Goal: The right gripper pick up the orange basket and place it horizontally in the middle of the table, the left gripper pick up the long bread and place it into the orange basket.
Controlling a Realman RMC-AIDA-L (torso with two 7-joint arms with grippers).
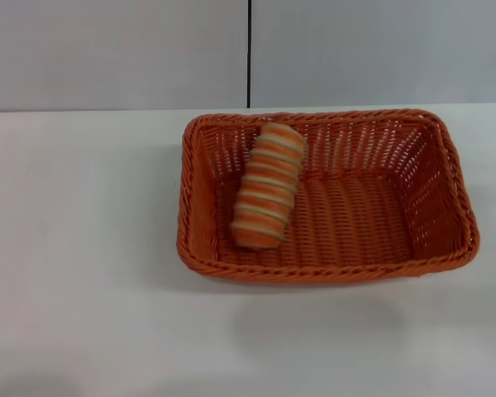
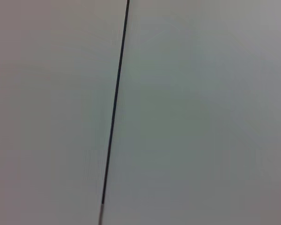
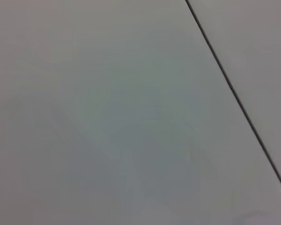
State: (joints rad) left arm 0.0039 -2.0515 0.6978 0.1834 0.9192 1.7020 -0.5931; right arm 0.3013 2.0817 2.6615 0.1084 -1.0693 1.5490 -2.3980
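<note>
Where wicker weaves, ridged long bread (image 1: 269, 187) lies inside orange basket (image 1: 446, 165).

I see the orange basket (image 1: 326, 198), orange all over, in an open woven lattice with a braided rim. The long bread (image 1: 269, 186) is banded crosswise, orange-brown alternating with cream (the stripes blur a little). The worktop (image 1: 83, 248) is plain white. Behind it, the wall (image 1: 116, 50) is pale grey, split by one thin black vertical line.
</note>
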